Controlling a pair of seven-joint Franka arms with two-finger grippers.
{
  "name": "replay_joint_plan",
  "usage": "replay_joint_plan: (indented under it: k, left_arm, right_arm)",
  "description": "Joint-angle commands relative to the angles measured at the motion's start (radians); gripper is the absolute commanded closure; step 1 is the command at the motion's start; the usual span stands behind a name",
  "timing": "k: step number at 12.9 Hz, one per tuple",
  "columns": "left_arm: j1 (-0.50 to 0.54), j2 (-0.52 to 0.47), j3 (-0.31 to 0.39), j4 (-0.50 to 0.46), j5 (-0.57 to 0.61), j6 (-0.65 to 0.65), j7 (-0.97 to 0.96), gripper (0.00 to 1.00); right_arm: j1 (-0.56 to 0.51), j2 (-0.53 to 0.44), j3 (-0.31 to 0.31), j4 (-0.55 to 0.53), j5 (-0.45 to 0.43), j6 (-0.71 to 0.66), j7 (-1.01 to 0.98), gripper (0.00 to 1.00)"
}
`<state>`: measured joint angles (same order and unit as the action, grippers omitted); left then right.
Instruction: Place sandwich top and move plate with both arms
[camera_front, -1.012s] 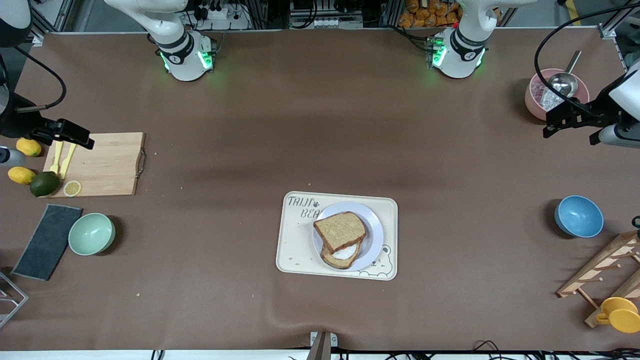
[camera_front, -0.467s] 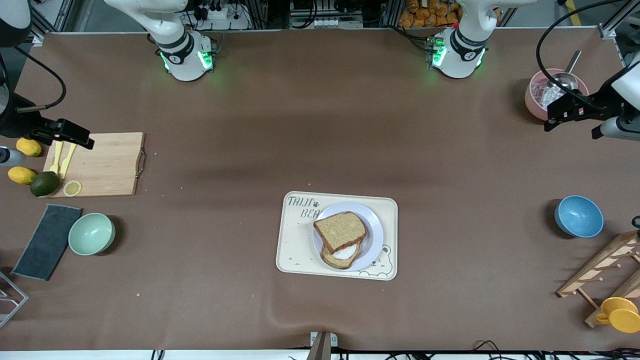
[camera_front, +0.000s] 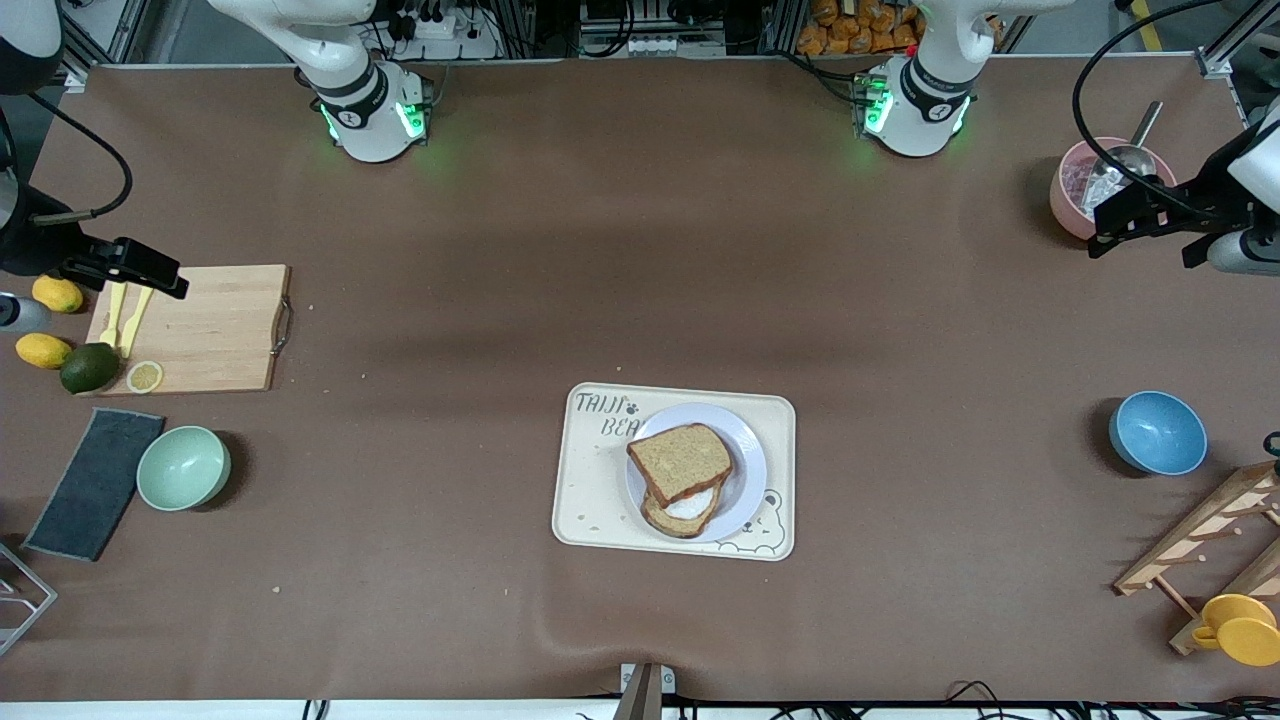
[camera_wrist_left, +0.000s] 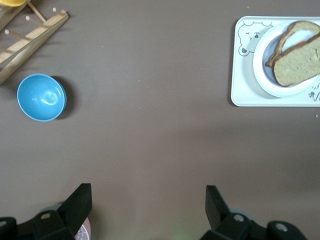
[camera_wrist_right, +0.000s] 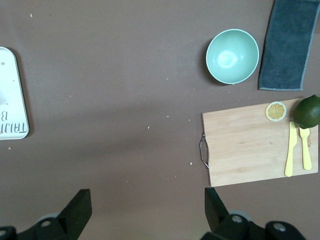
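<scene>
The sandwich top (camera_front: 680, 462), a bare brown bread slice, lies on the bread slice with the fried egg (camera_front: 688, 510), offset so the egg shows. Both rest on the round white plate (camera_front: 750, 470), which sits on the cream bear-print tray (camera_front: 590, 500) mid-table. The left wrist view shows the sandwich top (camera_wrist_left: 300, 62) and plate (camera_wrist_left: 262, 75) too. My left gripper (camera_front: 1140, 240) (camera_wrist_left: 148, 192) hangs open and empty beside the pink bowl. My right gripper (camera_front: 125, 272) (camera_wrist_right: 147, 196) hangs open and empty over the cutting board's outer end.
A pink bowl with a metal scoop (camera_front: 1110, 180), a blue bowl (camera_front: 1157, 432), a wooden rack (camera_front: 1200, 545) and a yellow cup (camera_front: 1240, 628) stand at the left arm's end. At the right arm's end are a cutting board (camera_front: 200, 328), green bowl (camera_front: 183, 467), dark cloth (camera_front: 95, 483) and fruit.
My left gripper has drifted a little toward the robots' bases, closer to the pink bowl. The right arm, plate and sandwich have not moved.
</scene>
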<state>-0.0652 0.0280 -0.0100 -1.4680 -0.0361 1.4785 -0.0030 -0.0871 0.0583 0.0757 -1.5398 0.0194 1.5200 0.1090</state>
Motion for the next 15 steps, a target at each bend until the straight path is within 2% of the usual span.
replay_joint_plan:
  k: [1,15]
  left_arm:
    - [-0.005,0.000,-0.007,0.017,0.005,-0.020,-0.044,0.00]
    - [-0.005,0.010,-0.008,0.011,0.012,0.019,0.081,0.00]
  right_arm:
    - [-0.017,0.000,0.010,0.003,-0.004,-0.003,-0.012,0.00]
    - [-0.019,0.000,0.010,0.003,-0.004,-0.006,-0.012,0.00]
